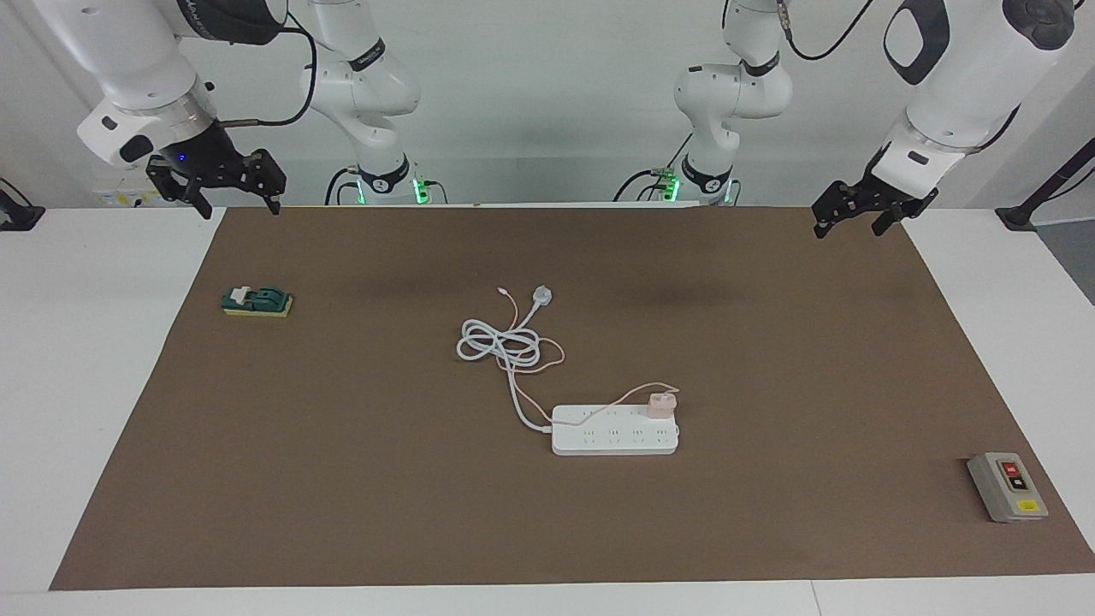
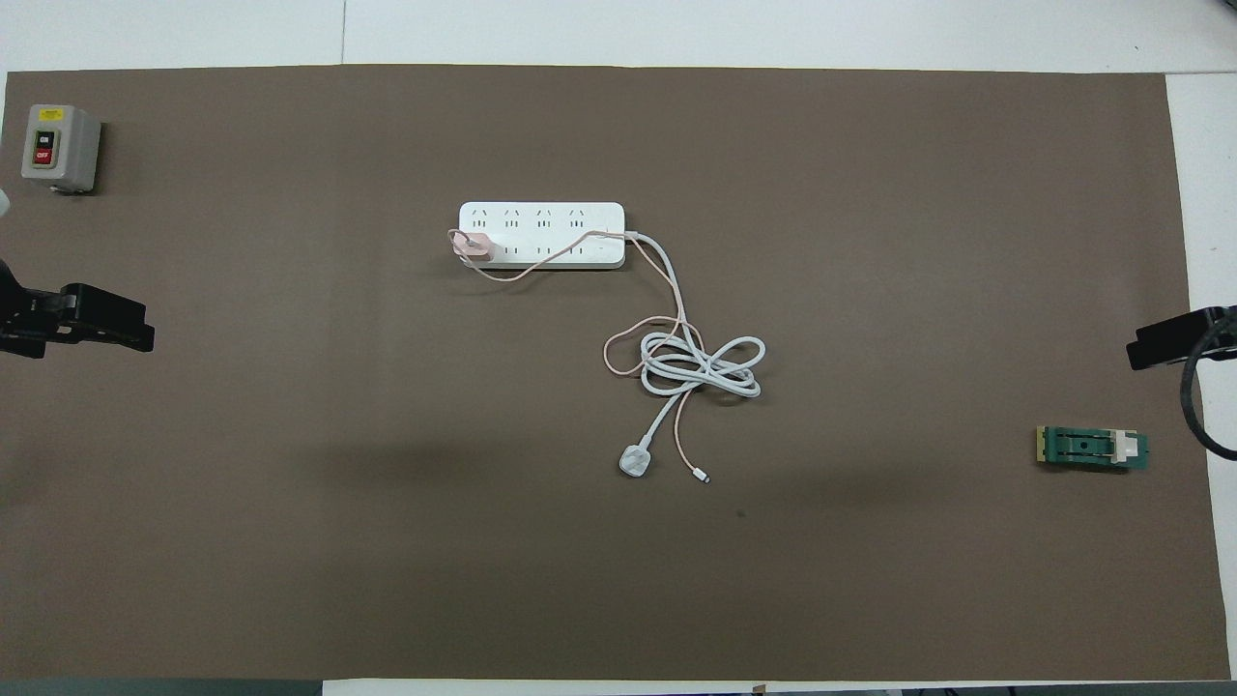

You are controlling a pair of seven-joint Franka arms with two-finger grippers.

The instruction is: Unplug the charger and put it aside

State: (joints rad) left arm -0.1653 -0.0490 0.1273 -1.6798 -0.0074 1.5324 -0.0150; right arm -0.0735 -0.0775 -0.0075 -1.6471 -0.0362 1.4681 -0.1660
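The charger [image 1: 662, 404], a small pale pink cube, is plugged into the white power strip [image 1: 599, 441] at the strip's left-arm end, in the socket row nearer to the robots. It also shows in the overhead view [image 2: 474, 246] on the strip [image 2: 551, 217]. Its thin pink cable [image 1: 552, 352] runs from the cube toward the robots and lies tangled with the strip's white cord. My left gripper [image 1: 851, 229] is open and empty, up over the mat's edge at the left arm's end. My right gripper [image 1: 239, 210] is open and empty, up over the mat's edge at the right arm's end.
The strip's white cord [image 1: 500, 342] lies coiled nearer to the robots than the strip, ending in a white plug [image 1: 541, 296]. A grey on/off switch box [image 1: 1007, 486] sits at the left arm's end. A green knife switch [image 1: 257, 301] sits at the right arm's end. A brown mat [image 1: 342, 479] covers the table.
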